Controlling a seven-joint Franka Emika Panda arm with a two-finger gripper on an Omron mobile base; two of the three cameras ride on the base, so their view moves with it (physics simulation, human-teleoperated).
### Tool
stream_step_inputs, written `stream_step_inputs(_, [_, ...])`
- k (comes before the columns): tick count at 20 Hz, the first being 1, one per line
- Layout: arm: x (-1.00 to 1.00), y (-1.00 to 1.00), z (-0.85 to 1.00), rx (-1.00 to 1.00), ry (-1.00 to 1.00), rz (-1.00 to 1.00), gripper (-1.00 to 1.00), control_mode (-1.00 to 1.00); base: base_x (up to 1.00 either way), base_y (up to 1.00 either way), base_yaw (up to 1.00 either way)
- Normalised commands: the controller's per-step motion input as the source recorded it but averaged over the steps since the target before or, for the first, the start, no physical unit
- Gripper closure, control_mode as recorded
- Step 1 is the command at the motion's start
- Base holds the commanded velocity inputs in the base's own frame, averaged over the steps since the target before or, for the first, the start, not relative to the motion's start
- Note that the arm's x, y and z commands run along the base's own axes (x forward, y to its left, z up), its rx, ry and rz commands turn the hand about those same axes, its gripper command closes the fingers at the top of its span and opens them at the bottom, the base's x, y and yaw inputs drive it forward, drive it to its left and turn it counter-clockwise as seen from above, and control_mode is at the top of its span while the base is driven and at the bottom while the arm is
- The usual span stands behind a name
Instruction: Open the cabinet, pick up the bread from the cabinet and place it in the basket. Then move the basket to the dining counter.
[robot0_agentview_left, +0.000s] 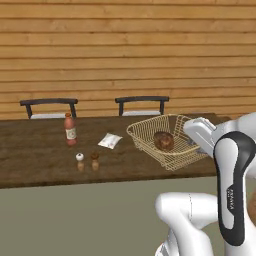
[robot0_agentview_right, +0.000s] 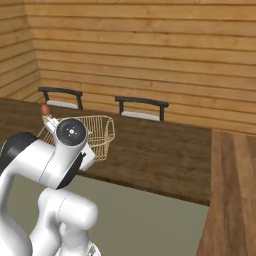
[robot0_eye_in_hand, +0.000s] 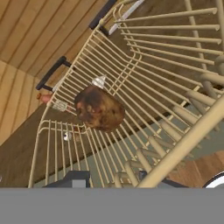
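Inside the basket, at center right of the left base frame, lies the bun, roughly round with no clear long axis; the basket is held above the counter, its long side running from lower right toward upper left. Its near right rim is pinched by the gripper, whose arm rises from the lower right and bends forward and down. Left of it stand a bottle, a packet and two shakers.
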Motion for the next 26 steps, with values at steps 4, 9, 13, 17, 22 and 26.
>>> stream_step_inputs(4, [0.0, 0.0, 0.0, 0.0, 0.0, 0.0, 1.0, 1.0, 0.18, -0.21, 0.12])
stream_step_inputs(9, [0.0, 0.0, 0.0, 0.0, 0.0, 0.0, 1.0, 1.0, 0.22, -0.04, 0.0])
stream_step_inputs(13, [0.0, 0.0, 0.0, 0.0, 0.0, 0.0, 1.0, 1.0, 0.92, -0.02, 0.0])
stream_step_inputs(17, [0.0, 0.0, 0.0, 0.0, 0.0, 0.0, 1.0, 1.0, 0.26, 0.0, 0.0])
stream_step_inputs(22, [0.0, 0.0, 0.0, 0.0, 0.0, 0.0, 1.0, 1.0, 0.0, 0.0, 0.0])
stream_step_inputs(26, [0.0, 0.0, 0.0, 0.0, 0.0, 0.0, 1.0, 1.0, 0.0, 0.0, 0.0])
